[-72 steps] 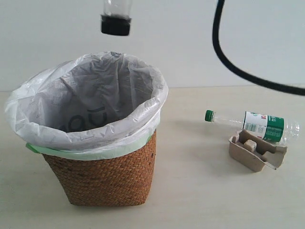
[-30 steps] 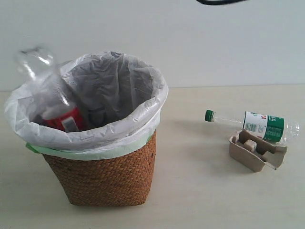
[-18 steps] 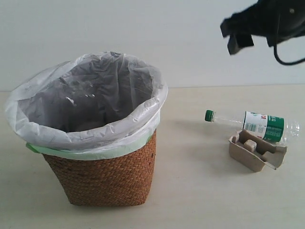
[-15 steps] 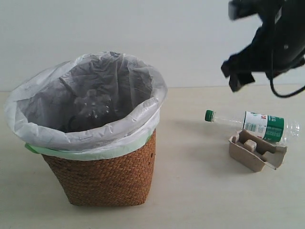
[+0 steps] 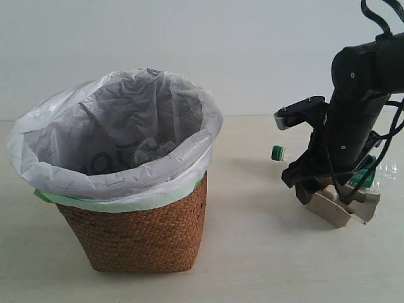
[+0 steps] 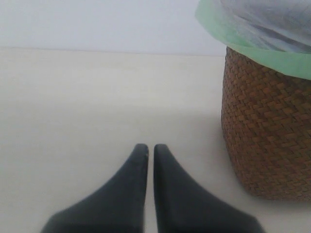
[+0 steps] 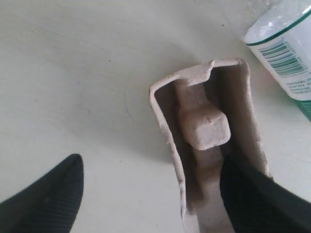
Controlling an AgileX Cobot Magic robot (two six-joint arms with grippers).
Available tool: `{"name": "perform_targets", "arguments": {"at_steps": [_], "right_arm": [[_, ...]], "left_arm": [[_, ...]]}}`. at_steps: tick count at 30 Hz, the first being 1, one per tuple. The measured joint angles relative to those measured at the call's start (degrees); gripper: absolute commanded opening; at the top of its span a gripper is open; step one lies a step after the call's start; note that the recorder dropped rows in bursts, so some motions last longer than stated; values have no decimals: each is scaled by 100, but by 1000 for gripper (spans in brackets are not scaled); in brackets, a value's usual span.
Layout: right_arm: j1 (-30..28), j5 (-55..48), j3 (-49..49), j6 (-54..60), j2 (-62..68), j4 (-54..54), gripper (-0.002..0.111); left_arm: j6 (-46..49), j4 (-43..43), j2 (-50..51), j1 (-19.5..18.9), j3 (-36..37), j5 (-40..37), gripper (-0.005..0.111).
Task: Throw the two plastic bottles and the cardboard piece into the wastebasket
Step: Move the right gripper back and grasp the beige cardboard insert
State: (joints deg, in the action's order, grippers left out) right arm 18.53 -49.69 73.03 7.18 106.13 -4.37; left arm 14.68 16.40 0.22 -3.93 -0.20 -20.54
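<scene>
Red-label bottle [image 5: 151, 150] dropped into wastebasket [image 5: 139, 233] a second ago. Right gripper [image 7: 150, 162] since lowered, jaws apart; near wall of cardboard piece [image 7: 204, 121] caught between them, green-label bottle [image 7: 284, 58] just beyond. Left gripper [image 6: 146, 148] jaws together, nothing held. Two items left.

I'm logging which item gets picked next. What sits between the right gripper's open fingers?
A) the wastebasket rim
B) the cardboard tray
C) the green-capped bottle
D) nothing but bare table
B: in the right wrist view the right gripper is open with one long wall of the cardboard tray between its fingers, while the green-label bottle lies beside the tray, outside them.
</scene>
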Motion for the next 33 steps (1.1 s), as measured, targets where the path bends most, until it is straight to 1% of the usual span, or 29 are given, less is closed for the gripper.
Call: {"name": "perform_targets", "arguments": {"at_steps": [4,6,12,16,17,18,19,20,21,26,33], "right_arm": [[0,227,0,-35,186,-132,69],[-27,327,0,-171,269,-370,69],[-272,420,0,-211,441,-485,69],[-272,586,0,75,872,46,68],[-272,600,0,123,937,120,63],[-272,640,0,177,1032,187,54],[-272,660,0,177,1077,187,34],[-272,660,0,188,1100,208,20],[-272,660,0,188,1100,208,1],[-272,609,0,207,935,233,1],[-272,588,0,219,11,233,1]], "left_arm": [[0,0,0,0,0,0,4],[0,0,0,0,0,0,4],[0,0,0,0,0,0,4],[0,0,0,0,0,0,4],[0,0,0,0,0,0,4],[0,0,0,0,0,0,4],[0,0,0,0,0,0,4],[0,0,0,0,0,0,4],[0,0,0,0,0,0,4],[0,0,0,0,0,0,4],[0,0,0,0,0,0,4]]}}
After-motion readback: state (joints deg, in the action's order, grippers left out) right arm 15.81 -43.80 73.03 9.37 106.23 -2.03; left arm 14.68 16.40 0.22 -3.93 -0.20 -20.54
